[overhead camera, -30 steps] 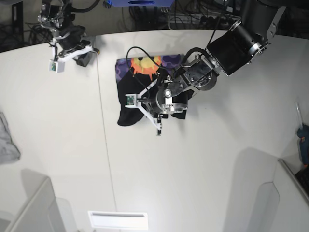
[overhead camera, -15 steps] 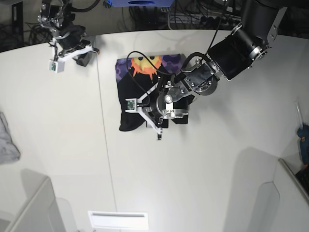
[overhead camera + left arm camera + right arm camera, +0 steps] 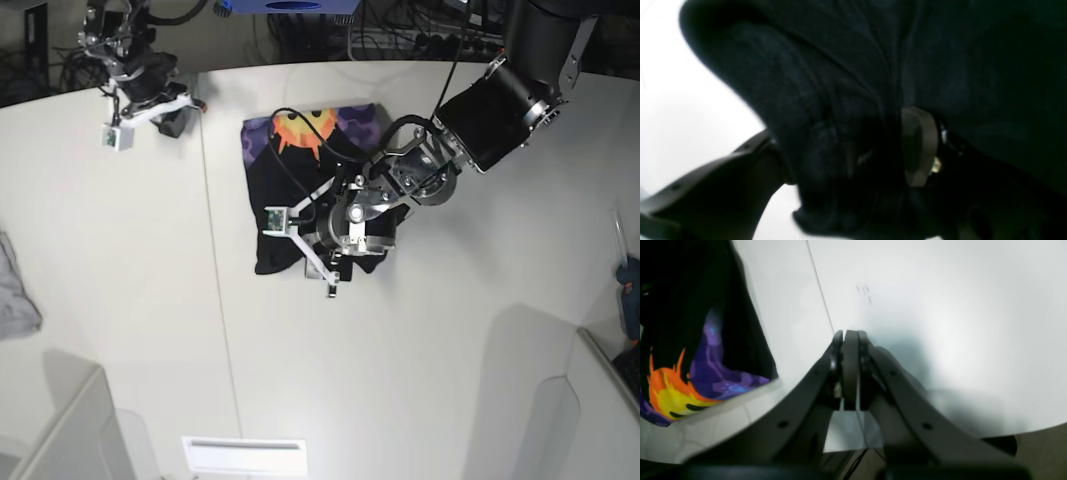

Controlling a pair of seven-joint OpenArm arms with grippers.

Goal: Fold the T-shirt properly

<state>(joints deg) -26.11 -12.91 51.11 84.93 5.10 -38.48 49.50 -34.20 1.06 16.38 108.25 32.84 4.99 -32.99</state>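
The black T-shirt (image 3: 290,190) lies folded on the white table, its orange-yellow sun print on purple (image 3: 310,125) at the far edge. My left gripper (image 3: 335,255) is above the shirt's near edge. In the left wrist view its jaws stand wide apart, open, with a bunched fold of black T-shirt (image 3: 853,83) lying between the fingers (image 3: 918,146). My right gripper (image 3: 850,370) is shut and empty above bare table, to the left of the T-shirt's printed corner (image 3: 706,380). In the base view the right gripper (image 3: 150,95) hangs at the table's far left corner.
A small grey cloth (image 3: 15,290) lies at the table's left edge. A seam (image 3: 215,300) runs front to back across the white tabletop. A white slotted plate (image 3: 245,455) sits near the front edge. A blue object (image 3: 630,295) shows at the right edge.
The left gripper's jaws have opened over the black cloth, and it has shifted slightly toward the near side with the shirt's near edge. The right arm has stayed still.
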